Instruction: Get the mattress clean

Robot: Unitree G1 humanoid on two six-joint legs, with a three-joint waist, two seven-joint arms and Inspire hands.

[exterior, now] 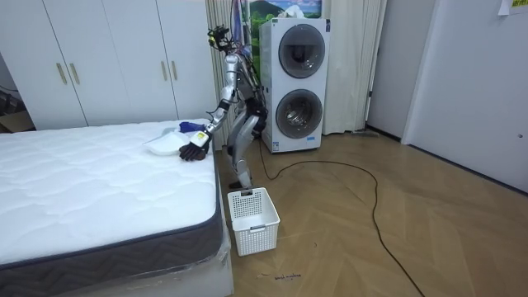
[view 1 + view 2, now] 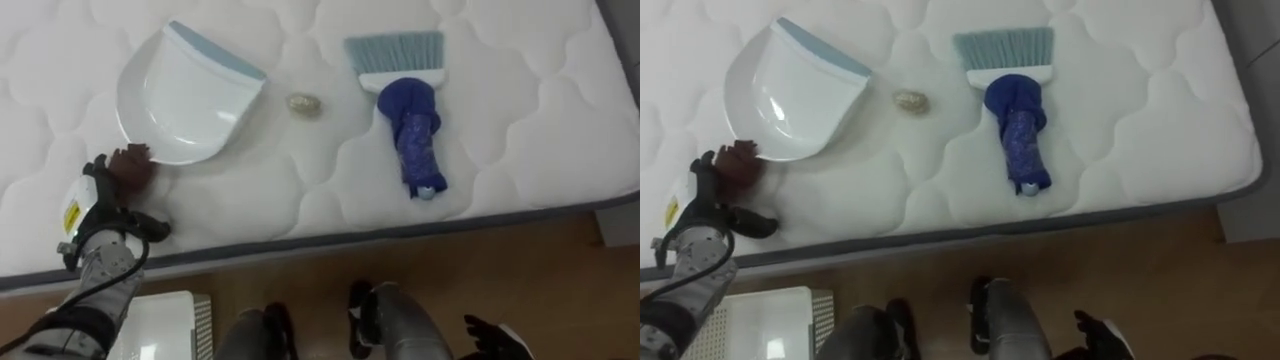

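A white dustpan (image 2: 185, 95) with a grey-blue lip lies on the white quilted mattress (image 2: 520, 130), its brown handle (image 2: 131, 166) pointing at the near edge. My left hand (image 2: 100, 200) is open around that handle, fingers straight and touching it, thumb spread to the right. A small crumpled golden wad (image 2: 304, 104) sits between the dustpan and a hand brush (image 2: 412, 120) with pale blue bristles and a dark blue handle. My right hand (image 2: 492, 340) hangs low beside my body, fingers relaxed. In the room view I stand at the bedside, leaning over the dustpan (image 1: 165, 144).
A white slatted basket (image 1: 253, 219) stands on the wood floor by my feet, at the bed's side. The mattress's dark edge (image 2: 400, 232) runs along just in front of me. Stacked washing machines (image 1: 294, 82) stand behind me.
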